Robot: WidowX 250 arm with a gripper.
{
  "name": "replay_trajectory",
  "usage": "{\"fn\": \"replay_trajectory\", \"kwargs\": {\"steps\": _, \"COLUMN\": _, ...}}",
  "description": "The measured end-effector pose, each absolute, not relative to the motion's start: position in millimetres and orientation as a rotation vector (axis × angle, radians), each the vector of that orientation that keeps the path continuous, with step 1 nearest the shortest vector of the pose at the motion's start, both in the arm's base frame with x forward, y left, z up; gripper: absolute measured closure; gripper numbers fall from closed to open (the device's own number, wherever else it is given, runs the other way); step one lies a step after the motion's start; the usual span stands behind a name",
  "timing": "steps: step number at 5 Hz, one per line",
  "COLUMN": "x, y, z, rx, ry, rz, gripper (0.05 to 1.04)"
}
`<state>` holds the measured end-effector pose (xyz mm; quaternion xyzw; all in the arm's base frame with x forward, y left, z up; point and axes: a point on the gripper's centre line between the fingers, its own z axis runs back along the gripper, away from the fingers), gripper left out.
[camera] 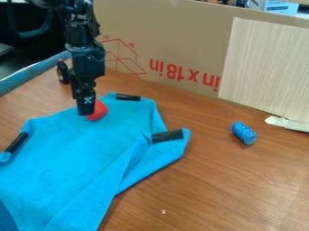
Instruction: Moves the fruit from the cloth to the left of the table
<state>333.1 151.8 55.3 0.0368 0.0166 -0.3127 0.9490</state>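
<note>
Fruit (100,111), red, on cloth (66,153) near far edge. Hand (86,111) upright right at it, partly hiding it; cannot tell wide or narrow, or whether gripping. Likely at grasp step. Centre on fruit, straddle squarely, squeeze lightly, avoid pinching cloth. Check hold, then lift straight up before heading for left of counter (211,180).

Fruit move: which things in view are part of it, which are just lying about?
In the job:
- red fruit
- blue cloth under it
- table
- end effector, at the fruit

Just there:
- small blue cylinder
- cardboard
- wood-grain panel
</note>
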Motion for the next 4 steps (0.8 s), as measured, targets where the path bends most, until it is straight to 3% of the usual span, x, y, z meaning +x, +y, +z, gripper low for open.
{"fn": "replay_trajectory", "kwargs": {"steps": 4, "x": 342.5, "y": 130.6, "z": 51.9, "rx": 0.034, "ry": 0.053, "rz": -0.629, "gripper": 0.109}}
